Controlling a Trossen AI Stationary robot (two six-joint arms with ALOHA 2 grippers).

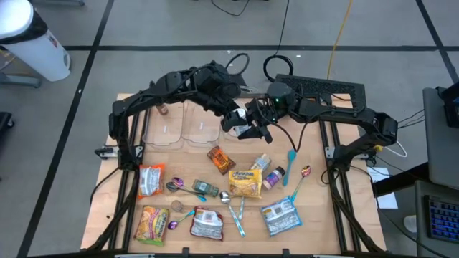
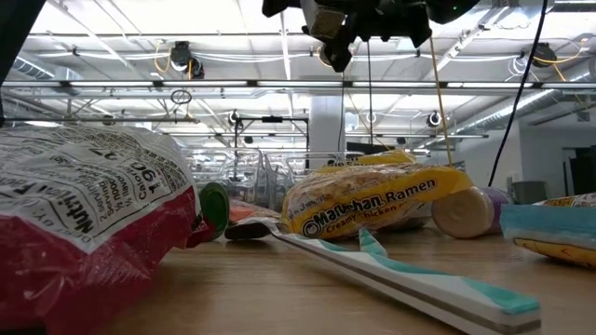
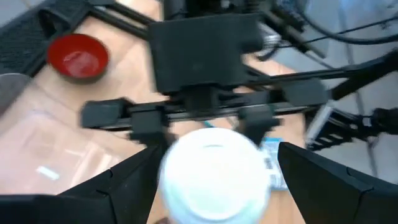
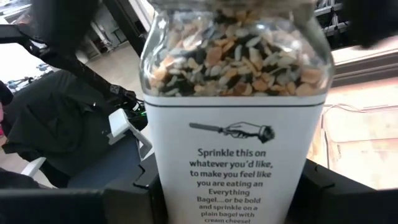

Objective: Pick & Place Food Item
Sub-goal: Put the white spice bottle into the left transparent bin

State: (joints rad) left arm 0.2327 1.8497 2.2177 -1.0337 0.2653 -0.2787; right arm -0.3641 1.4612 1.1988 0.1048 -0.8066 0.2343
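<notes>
A seasoning jar (image 4: pixel 236 124) has a clear upper part full of seeds and a white printed label. It is held high over the table's middle by my right gripper (image 4: pixel 233 193), which is shut on it. The jar's round white top (image 3: pixel 214 177) shows in the left wrist view. There my left gripper (image 3: pixel 217 155) is open, one finger on either side of that top. Whether those fingers touch the jar, I cannot tell. Seen from above, the two grippers meet: the left (image 1: pixel 231 113) and the right (image 1: pixel 252 127). My right gripper pinches the jar's white-labelled lower part (image 4: pixel 163 186) between its two fingers, one on each opposite side. The fingers come about level from the table's right side. The jar is upright, its label reading the right way up, and it is lifted clear of the table.
Two clear containers (image 1: pixel 183 130) stand at the far left of the board. Nearer lie a ramen packet (image 1: pixel 245 183), a snack bar (image 1: pixel 221 159), several other food packets, spoons and a small bottle (image 1: pixel 273 177). A red round thing (image 3: pixel 78 56) lies to the right of the containers.
</notes>
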